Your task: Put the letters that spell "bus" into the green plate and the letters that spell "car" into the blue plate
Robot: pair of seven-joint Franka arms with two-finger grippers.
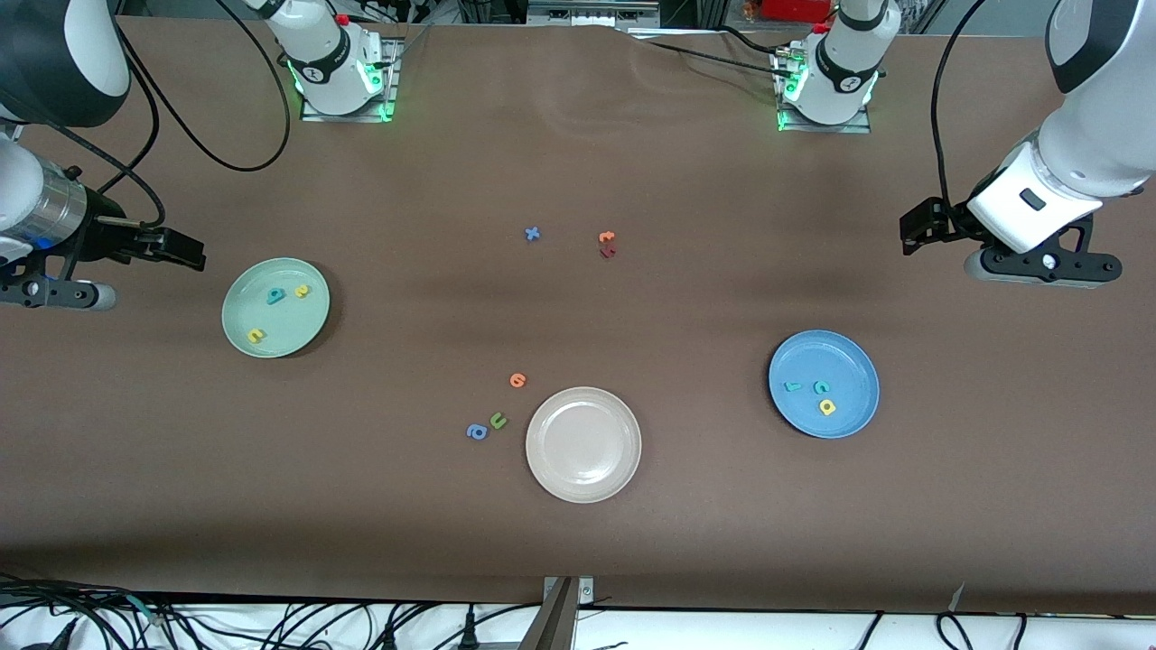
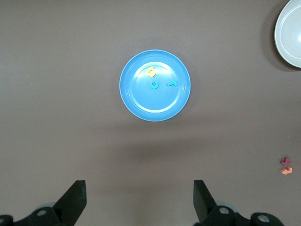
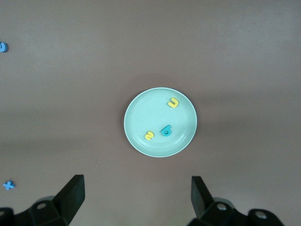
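Green plate (image 1: 275, 308) sits toward the right arm's end of the table. In it: teal b (image 1: 276, 294), yellow s (image 1: 302, 291) and yellow u (image 1: 256, 337), all lying apart from one another.

Blue plate (image 1: 823, 384) sits toward the left arm's end. In it: teal r (image 1: 792, 386), teal c (image 1: 821, 387) and yellow a (image 1: 827, 407) (c and a just beside each other, r a little apart).

Beige plate (image 1: 583, 444) lies between the two, nearer the front camera, with nothing in it. Beside it on the table: orange letter (image 1: 517, 380), green u (image 1: 498, 420), blue a (image 1: 477, 431). Farther from the camera: blue x (image 1: 533, 234), plus an orange and a dark red letter (image 1: 607, 244) touching.

Right gripper (image 3: 136, 195) hangs above the table near the green plate, fingers spread, nothing between them. Left gripper (image 2: 139, 200) hangs near the blue plate, likewise spread wide and carrying nothing.
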